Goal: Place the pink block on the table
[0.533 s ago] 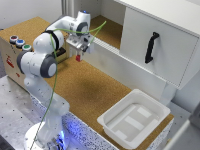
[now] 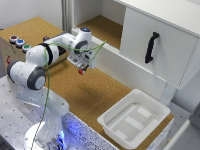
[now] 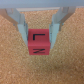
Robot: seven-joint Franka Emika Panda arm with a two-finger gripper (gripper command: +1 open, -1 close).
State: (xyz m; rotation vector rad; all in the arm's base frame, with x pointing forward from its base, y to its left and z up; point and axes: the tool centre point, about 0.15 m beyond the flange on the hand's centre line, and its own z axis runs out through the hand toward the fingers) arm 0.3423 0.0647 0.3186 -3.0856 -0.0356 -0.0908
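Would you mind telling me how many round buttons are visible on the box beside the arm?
3: a red button, a blue button and a green button in a row at the exterior view's left; others may be hidden.

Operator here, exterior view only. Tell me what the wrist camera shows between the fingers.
Observer: The pink block sits between the two fingers of the gripper.
Operator: Report any marking on it.
Observer: The face toward the wrist camera carries a dark L-shaped mark.
Operator: Say what lies beneath it.
Observer: Only the cork table fills the wrist view around the block; the block does not touch it.
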